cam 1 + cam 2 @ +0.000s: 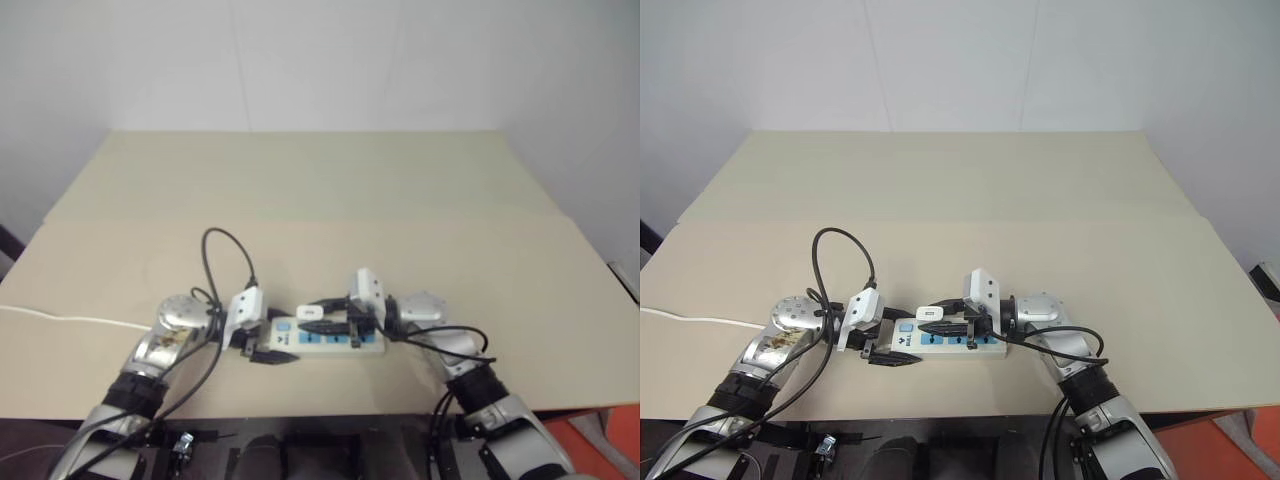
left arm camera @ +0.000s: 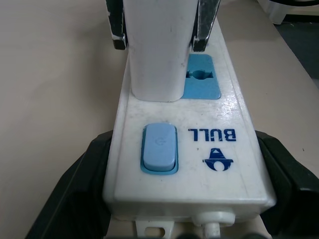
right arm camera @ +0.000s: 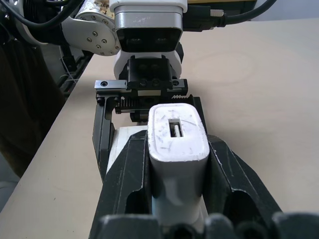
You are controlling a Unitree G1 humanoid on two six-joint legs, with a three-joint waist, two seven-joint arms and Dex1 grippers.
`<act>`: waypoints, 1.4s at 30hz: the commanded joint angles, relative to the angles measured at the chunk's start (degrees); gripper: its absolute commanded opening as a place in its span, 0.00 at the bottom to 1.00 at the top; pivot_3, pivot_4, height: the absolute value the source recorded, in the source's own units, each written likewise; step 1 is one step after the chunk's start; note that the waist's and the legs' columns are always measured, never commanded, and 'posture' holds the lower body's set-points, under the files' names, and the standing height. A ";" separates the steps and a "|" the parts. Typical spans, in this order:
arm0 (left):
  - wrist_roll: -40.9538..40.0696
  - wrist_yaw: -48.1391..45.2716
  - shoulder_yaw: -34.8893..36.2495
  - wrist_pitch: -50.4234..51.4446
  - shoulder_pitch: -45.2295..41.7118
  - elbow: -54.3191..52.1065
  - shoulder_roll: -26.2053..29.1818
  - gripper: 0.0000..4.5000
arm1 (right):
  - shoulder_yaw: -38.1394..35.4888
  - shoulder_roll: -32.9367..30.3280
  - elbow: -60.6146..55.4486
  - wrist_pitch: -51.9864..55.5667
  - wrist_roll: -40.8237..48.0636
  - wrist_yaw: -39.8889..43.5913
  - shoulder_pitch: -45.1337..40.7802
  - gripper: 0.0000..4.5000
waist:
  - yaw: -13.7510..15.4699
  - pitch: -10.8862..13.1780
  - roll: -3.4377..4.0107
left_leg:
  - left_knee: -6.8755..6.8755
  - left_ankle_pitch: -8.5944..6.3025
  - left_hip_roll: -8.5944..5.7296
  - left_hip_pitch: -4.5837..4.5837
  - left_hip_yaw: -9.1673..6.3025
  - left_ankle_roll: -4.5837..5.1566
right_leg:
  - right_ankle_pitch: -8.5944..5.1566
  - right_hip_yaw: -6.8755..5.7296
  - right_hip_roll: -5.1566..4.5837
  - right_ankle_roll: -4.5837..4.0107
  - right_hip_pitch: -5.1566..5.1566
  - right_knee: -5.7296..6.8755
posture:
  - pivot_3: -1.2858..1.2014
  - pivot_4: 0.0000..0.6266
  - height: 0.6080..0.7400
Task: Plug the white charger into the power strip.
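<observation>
The power strip (image 1: 335, 341) lies flat near the table's front edge, its blue switch (image 2: 159, 148) at the end towards my left arm. My left gripper (image 1: 272, 337) is shut on that end, one black finger (image 2: 75, 199) pressed to each long side. The white charger (image 1: 307, 312) stands upright on the strip, its base against the socket face beside the switch, with a free blue socket (image 2: 202, 79) in front of it. My right gripper (image 3: 177, 149) reaches in from the right and is shut on the charger (image 3: 175, 142), one finger (image 3: 227, 169) on each flank.
The tan table (image 1: 320, 200) stretches wide and bare behind the strip. A thin white cord (image 1: 60, 319) runs off to the left edge. Black cables (image 1: 225, 250) loop above my left wrist. The front table edge lies just below both grippers.
</observation>
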 commanded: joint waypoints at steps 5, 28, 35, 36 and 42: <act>-0.14 0.01 1.65 0.21 0.81 -0.75 2.50 0.74 | 0.52 -4.75 6.40 2.23 -5.82 -1.07 3.95 0.25 | 0.00 -0.04 -0.02 | -0.01 0.00 0.00 0.00 0.00 0.00 | 0.00 0.00 0.00 0.00 0.00 -0.01 | 0.52 0.24 1.00; -5.25 -1.09 3.58 4.16 1.30 -4.58 3.75 1.00 | -1.93 -7.22 0.96 4.11 -3.71 0.64 2.05 1.00 | 0.04 -0.17 -0.24 | -0.09 0.00 0.13 0.05 0.00 0.00 | -0.08 0.00 0.08 -0.08 -0.04 -0.01 | 0.52 0.24 1.00; -9.42 -2.18 6.95 6.43 2.24 -13.98 7.53 1.00 | -6.29 -11.92 -6.61 6.06 -0.47 2.31 3.53 1.00 | 0.71 -0.10 -0.22 | -0.09 -0.01 0.06 -0.22 0.00 -0.02 | -0.07 -0.06 -0.04 -0.08 -0.16 -0.16 | 0.52 0.24 1.00; -9.89 -2.14 7.53 6.83 2.48 -15.03 8.08 1.00 | -7.27 -12.74 -7.66 6.23 -0.03 2.49 3.76 1.00 | 0.73 -0.04 -0.21 | -0.09 -0.01 0.05 -0.29 0.00 -0.02 | -0.07 -0.06 -0.04 -0.09 -0.20 -0.18 | 0.52 0.24 1.00; -13.58 -2.26 12.52 9.30 6.27 -21.54 13.07 1.00 | -15.83 -20.80 -14.88 9.11 5.12 4.15 5.62 1.00 | 0.63 0.25 0.01 | -0.08 -0.01 0.03 -0.79 0.01 -0.02 | -0.05 -0.04 -0.02 -0.08 -0.70 -0.16 | 0.52 0.24 1.00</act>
